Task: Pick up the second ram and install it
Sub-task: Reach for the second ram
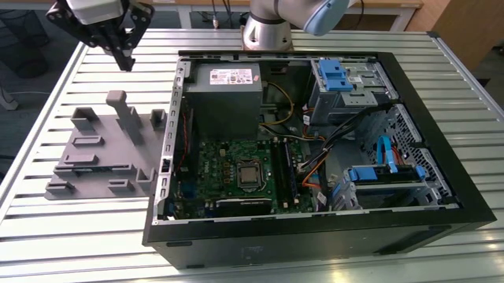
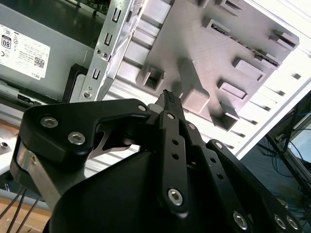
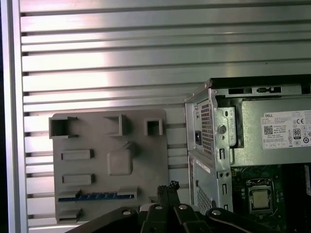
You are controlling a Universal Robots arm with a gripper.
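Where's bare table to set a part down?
Bare table opens in front of the grey fixture, toward the exterior camera, and behind it under the gripper. A narrow strip runs past the computer case on the exterior view's right. Inside the case is crowded with cables.

Exterior view: set high and back from the work. Looks steeply down over the slatted table (image 1: pixel 79 236) and takes in the whole open computer case (image 1: pixel 315 239), the grey tray (image 1: pixel 94 147) on the exterior view's left, and the arm's base (image 1: pixel 266 32) at the far edge.

First wrist view: faces straight down from well above, past the gripper (image 3: pixel 168 187), onto the tray (image 3: pixel 97 141) and a corner of the case with the power supply (image 3: pixel 262 155).

Second wrist view: sits close behind the gripper (image 2: pixel 168 97) and looks along it at a slant onto the same tray (image 2: pixel 194 43) and power supply (image 2: pixel 48 29).

Shares tray, table slats and power supply (image 1: pixel 224 97) across all three.
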